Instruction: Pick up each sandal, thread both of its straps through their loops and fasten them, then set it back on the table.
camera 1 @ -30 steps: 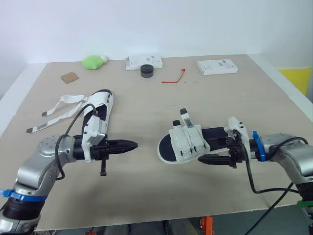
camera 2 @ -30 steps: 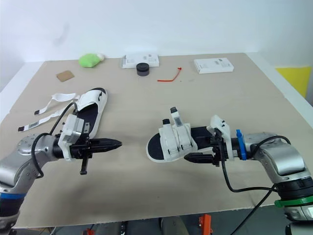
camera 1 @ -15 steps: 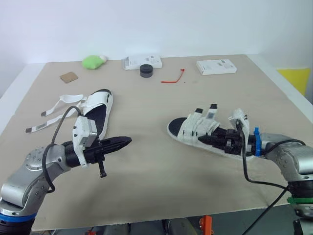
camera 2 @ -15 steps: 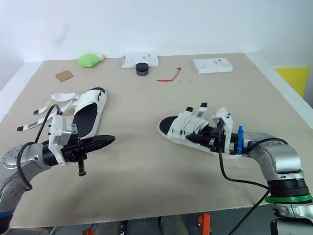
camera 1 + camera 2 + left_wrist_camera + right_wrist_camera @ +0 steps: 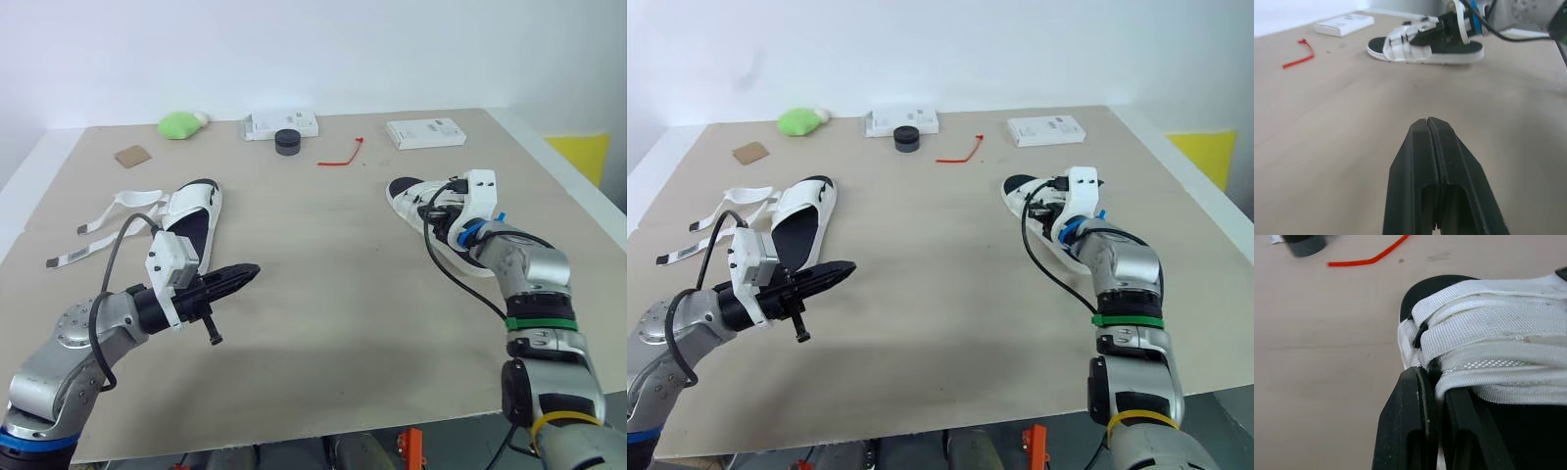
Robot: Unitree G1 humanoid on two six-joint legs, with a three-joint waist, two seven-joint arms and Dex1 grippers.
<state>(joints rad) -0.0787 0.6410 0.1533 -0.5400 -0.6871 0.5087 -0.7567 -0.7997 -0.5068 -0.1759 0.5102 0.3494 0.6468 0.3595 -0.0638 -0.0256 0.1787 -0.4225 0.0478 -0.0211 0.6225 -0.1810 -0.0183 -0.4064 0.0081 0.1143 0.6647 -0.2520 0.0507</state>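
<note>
A white sandal with a black footbed and fastened straps lies flat at the right of the table. My right gripper is shut on its straps from the side, seen close up in the right wrist view. A second sandal rests at the left with its long white straps loose on the table. My left gripper hovers shut and empty in front of that sandal, pointing toward the table's middle. The left wrist view shows the fastened sandal beyond my left gripper.
Along the far edge sit a green lump, a white box with a black round pot before it, a red tie, another white box and a brown card.
My right gripper closed on the fastened sandal and carried it from the front middle out to the right and farther back. The left arm drew back a little, still shut.
</note>
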